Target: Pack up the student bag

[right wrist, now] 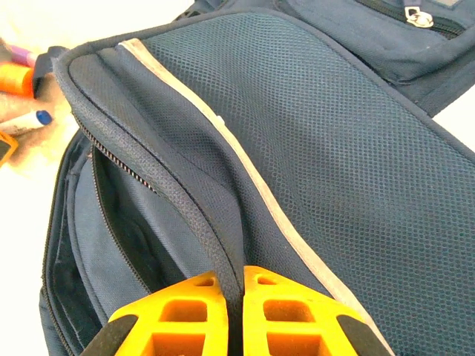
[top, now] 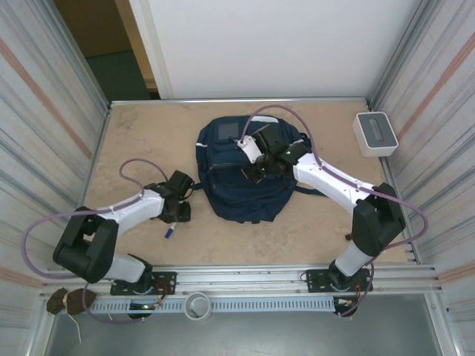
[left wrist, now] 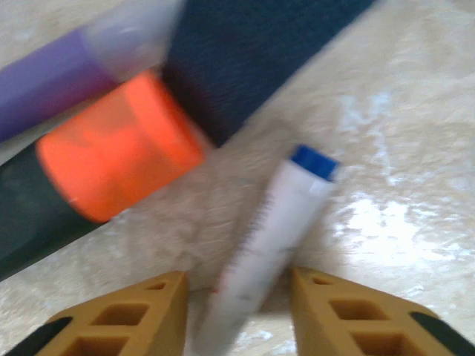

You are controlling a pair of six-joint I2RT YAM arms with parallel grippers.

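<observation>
The student bag [top: 237, 189] is lying mid-worktop [top: 148, 133], and nothing is visibly packed. The right hand [right wrist: 231, 285] is pinching its zip edge, propping the mouth open. At the bag's eight o'clock, the left hand [left wrist: 237, 297] is straddling a marker [left wrist: 271, 237], fingers spread and not gripping it. Loading is still to come.

A: Item count on the table?
B: One navy-blue fabric backpack [top: 241, 185]. One white-grey square plastic box [top: 375, 133]. One white marker pen with a blue cap [left wrist: 267, 237].
A: Hardware?
B: Two white-and-black robot arms: left arm [top: 137, 206], right arm [top: 334, 182]. Two grippers with yellow-orange plastic fingers: left gripper [left wrist: 237, 311], right gripper [right wrist: 231, 311]. Two fingers each, four total. Two purple cables: left cable [top: 46, 221], right cable [top: 282, 107].
A: Anything else?
B: One bright orange cylinder [left wrist: 119, 156], left wrist view. One silver metal zip pull [right wrist: 418, 16], right wrist view. One white round ring [top: 198, 304] on the front rail.
</observation>
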